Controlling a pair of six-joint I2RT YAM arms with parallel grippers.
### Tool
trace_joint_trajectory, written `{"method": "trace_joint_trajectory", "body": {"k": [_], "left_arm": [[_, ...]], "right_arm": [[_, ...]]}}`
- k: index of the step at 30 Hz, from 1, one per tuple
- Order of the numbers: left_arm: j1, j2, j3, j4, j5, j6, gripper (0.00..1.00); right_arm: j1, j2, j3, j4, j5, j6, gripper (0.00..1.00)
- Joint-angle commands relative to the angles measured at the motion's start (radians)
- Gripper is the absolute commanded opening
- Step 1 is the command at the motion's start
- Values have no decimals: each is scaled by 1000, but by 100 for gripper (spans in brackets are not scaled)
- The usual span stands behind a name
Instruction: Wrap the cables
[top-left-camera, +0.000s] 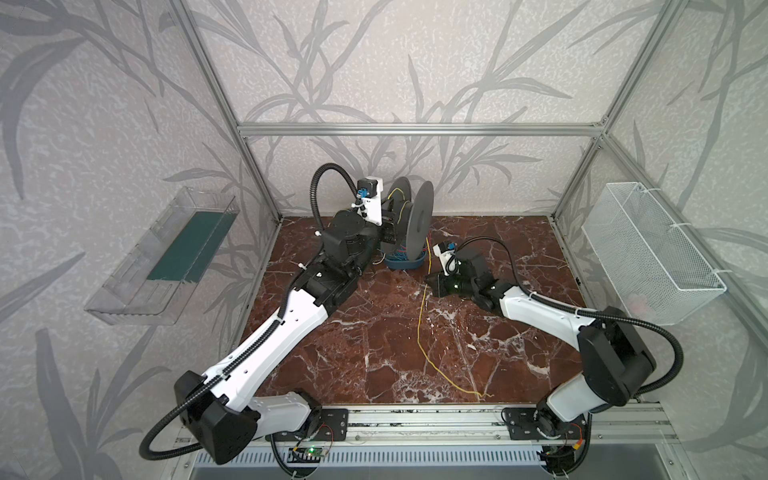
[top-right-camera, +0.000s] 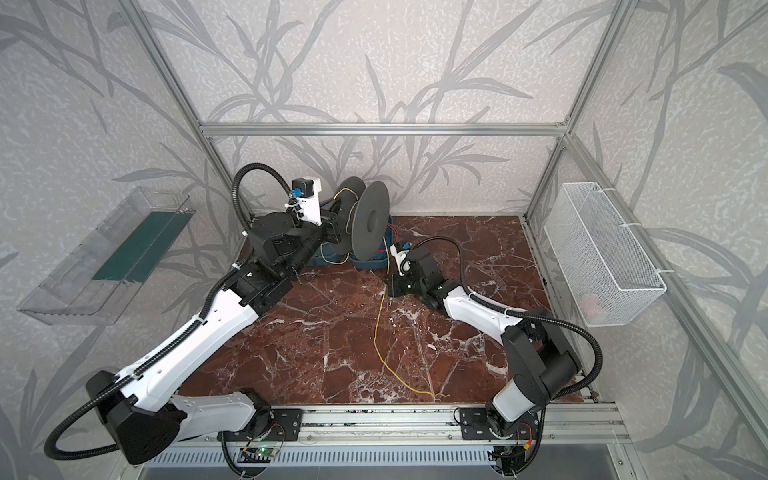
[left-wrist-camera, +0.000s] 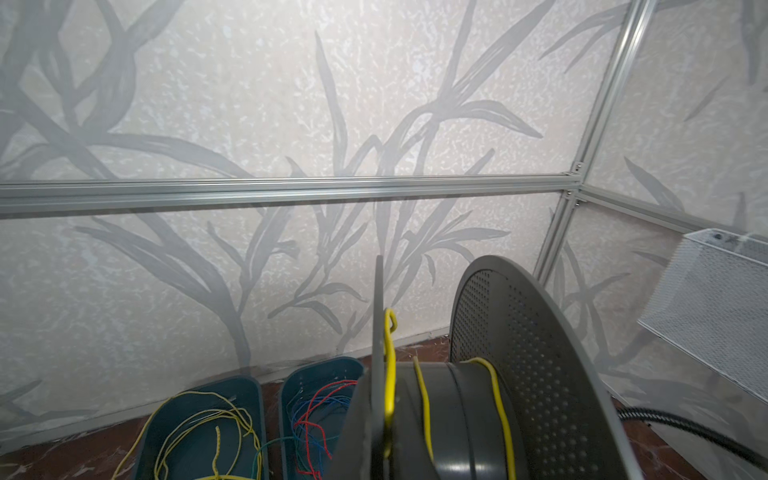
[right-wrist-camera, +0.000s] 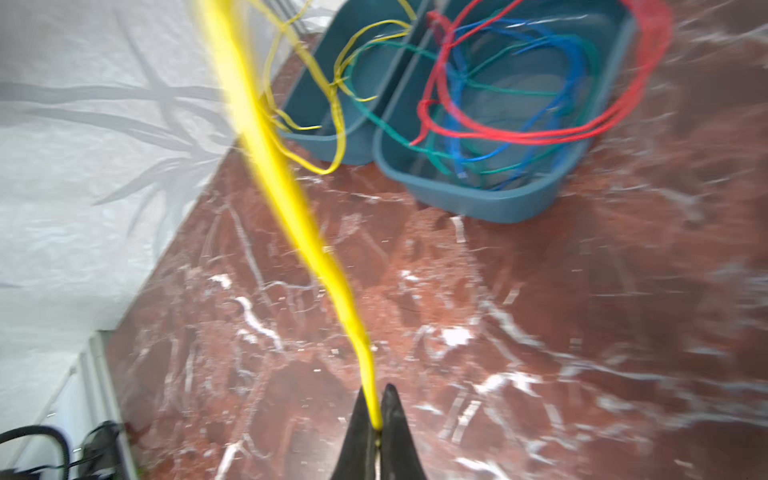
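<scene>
Early: we've a few turns of thin yellow cable (left-wrist-camera: 424, 409) on grey perforated spool (left-wrist-camera: 540, 353) clenched by left gripper (top-left-camera: 388, 232); right gripper (right-wrist-camera: 376, 419) pinches the unwound rest.

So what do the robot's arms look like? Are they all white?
Not all white. The left arm and right arm both have smooth white shells with chunky black joints. A ribbed black hose loops along each one, and each wrist carries a small white camera bracket. The jaws are thin, black and pointed.
</scene>
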Motion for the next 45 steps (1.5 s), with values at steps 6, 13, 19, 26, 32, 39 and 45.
{"method": "trace_joint_trajectory", "body": {"k": [6, 13, 19, 26, 32, 39, 45], "left_arm": [[-1, 86, -11, 384, -255, 62, 0], [-11, 145, -28, 378, -346, 135, 0], [-53, 140, -91, 304, -351, 245, 0], [-104, 92, -185, 193, -370, 304, 0], [-104, 37, -251, 219, -351, 291, 0], [-96, 7, -394, 396, -342, 335, 0], [-63, 21, -386, 405, -337, 317, 0]], "right_arm": [[153, -79, -72, 88, -34, 57, 0], [245, -209, -97, 13, 49, 26, 0], [245, -332, -90, -68, 133, -26, 0], [231, -339, -18, -158, 164, -94, 0], [231, -216, -111, -39, -27, -65, 0], [231, -113, -167, 30, -119, -57, 35], [231, -149, -159, -39, -138, -94, 42]]}}
